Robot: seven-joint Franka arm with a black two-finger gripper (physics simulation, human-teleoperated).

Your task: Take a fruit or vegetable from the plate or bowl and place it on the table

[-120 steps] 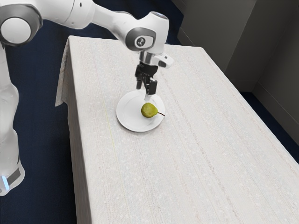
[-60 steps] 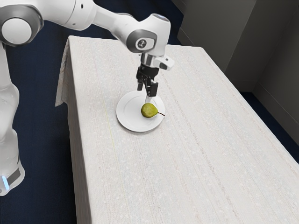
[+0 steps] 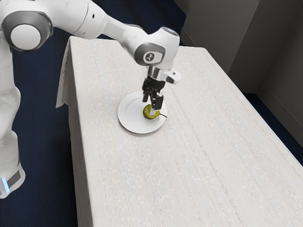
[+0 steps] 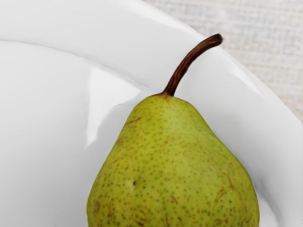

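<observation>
My gripper [image 3: 149,108] points down over the plate, its fingers apart and open. The pale tip of the nearer finger overlaps the green pear [image 3: 147,113] in the exterior view; the farther finger's tip is partly hidden. The pear lies on the white plate [image 3: 129,117], its stem toward the rim at the exterior view's right. In the wrist view the speckled pear [image 4: 173,170] is large and close under my hand, its brown stem crossing the rim of the plate [image 4: 42,21].
A pale woven cloth [image 3: 189,156] covers the table around the plate. The table's long edge runs down the exterior view's left, above a dark blue floor [image 3: 42,142]. Grey walls [image 3: 279,61] stand beyond the table at the exterior view's right.
My hand has come down toward the pear and moved slightly to the exterior view's right, the nearer fingertip now overlapping the fruit. Pear and plate have kept their places.
</observation>
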